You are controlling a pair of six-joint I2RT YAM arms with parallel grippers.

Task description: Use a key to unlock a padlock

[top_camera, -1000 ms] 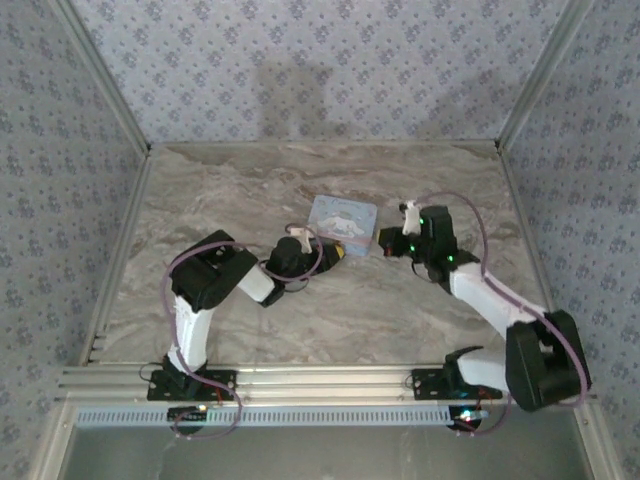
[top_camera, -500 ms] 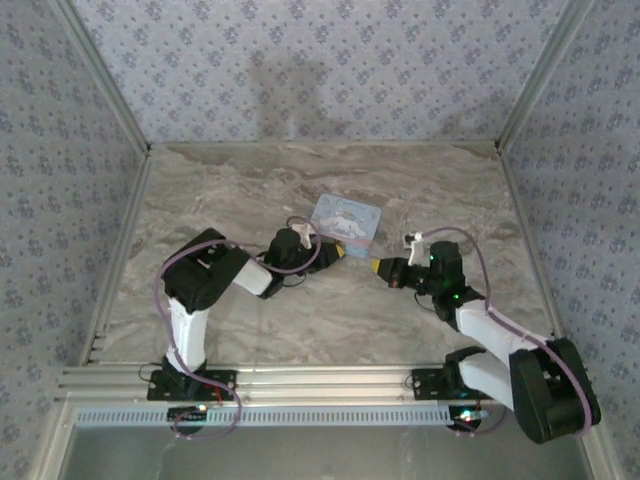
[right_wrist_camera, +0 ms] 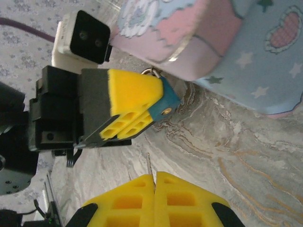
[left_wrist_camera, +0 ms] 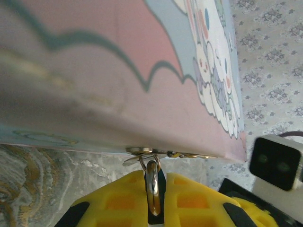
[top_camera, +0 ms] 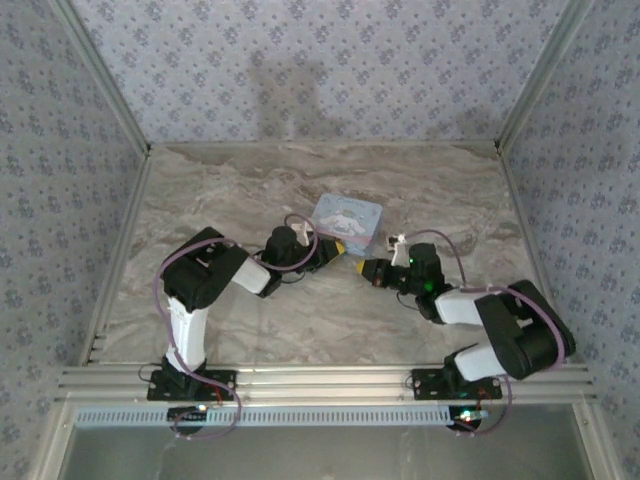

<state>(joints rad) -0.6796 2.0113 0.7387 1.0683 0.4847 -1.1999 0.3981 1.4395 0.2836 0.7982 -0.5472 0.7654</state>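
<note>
Marble-look table [top_camera: 230, 190], smooth, with grey-beige veins. Papered walls [top_camera: 330, 70] with a small repeating motif, and aluminium rails [top_camera: 300, 380] along the near edge. Mid-table, a light-blue rectangular tin [top_camera: 348, 215] with rounded corners, a glossy lid, a white cartoon figure, and pink and star print on the sides.

Left gripper [top_camera: 340, 249]: yellow ribbed fingertips, blocky and honeycombed, clamped shut on the padlock [right_wrist_camera: 166, 100] right at the tin's near edge. Padlock tiny, with a dark-blue body, a brass dot on its face and a shiny silver shackle [left_wrist_camera: 152, 182] hooked through a thin metal loop [left_wrist_camera: 142, 152] on the tin's rim.

Right gripper [top_camera: 360, 267]: same yellow tips, pressed fully together on the key [right_wrist_camera: 148, 165], a thin silvery blade poking out between them. Key tip near the padlock, apart from it, pointing roughly its way. Grippers face each other just beside the tin.
</note>
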